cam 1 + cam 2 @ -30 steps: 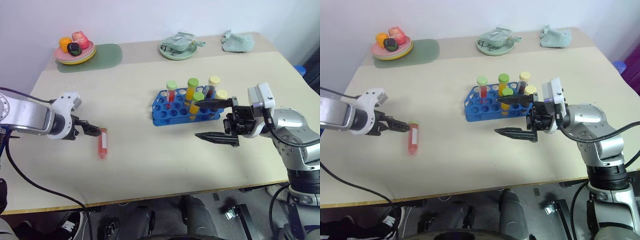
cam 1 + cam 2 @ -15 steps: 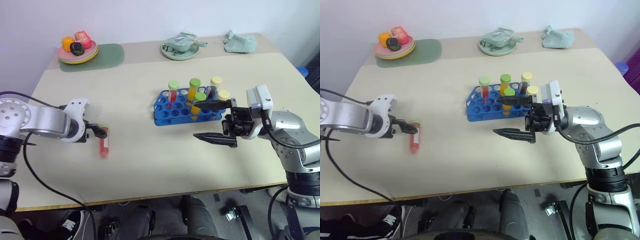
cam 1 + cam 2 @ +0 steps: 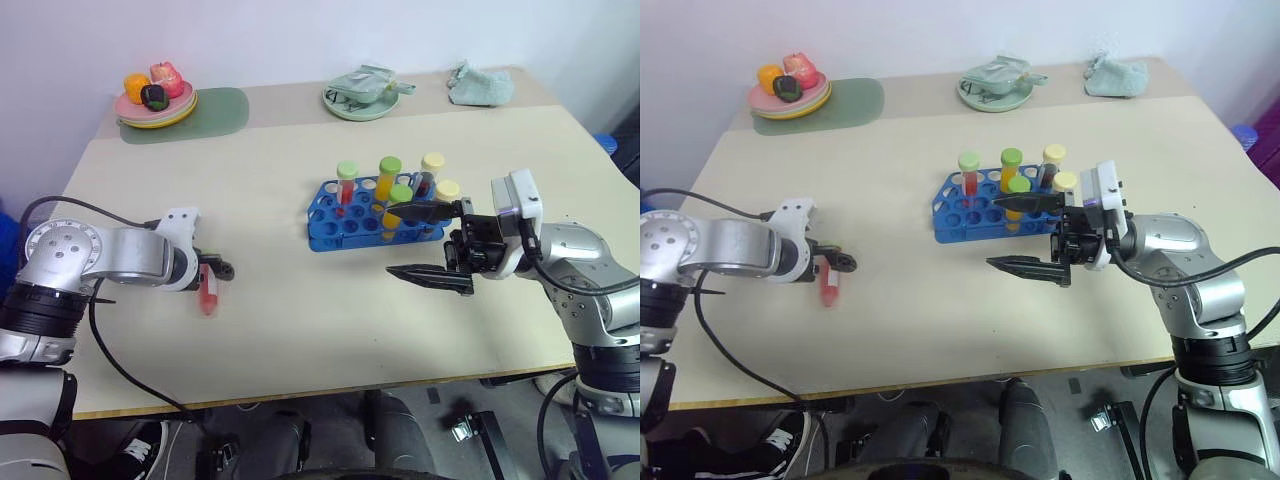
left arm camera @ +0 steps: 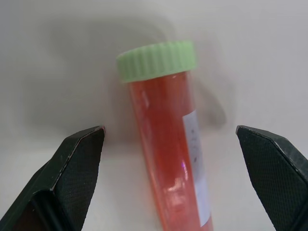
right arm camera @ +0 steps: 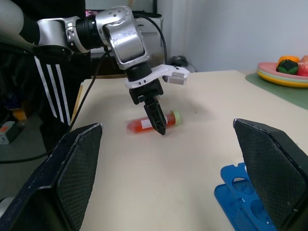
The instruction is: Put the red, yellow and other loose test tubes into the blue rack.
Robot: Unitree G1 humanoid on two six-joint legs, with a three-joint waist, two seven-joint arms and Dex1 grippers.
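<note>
Five tubes are standing in the blue rack (image 3: 375, 212); the red tube (image 3: 208, 291) is lying on the surface, left, between the left gripper's (image 3: 215, 270) unclenched jaws, right gripper (image 3: 428, 243) waiting with jaws spread.

1. The left arm (image 3: 95, 265) is built of silver-grey cylindrical segments; a round joint cap ringed with small screws is seen at the left edge of the frame.
2. A white bracket (image 3: 180, 217) is fitted at its wrist, ahead of a black collar.
3. A black cable (image 3: 120, 370) is looped from this arm toward the lower left.
4. The left gripper (image 3: 212, 269) is formed of two black tapered fingers (image 4: 72, 163) with a fine mesh texture.
5. The right arm (image 3: 590, 270) is silver-grey, with a white block-shaped housing (image 3: 518, 205) and black cables.
6. The right gripper (image 3: 412, 241) carries long black pointed fingers.
</note>
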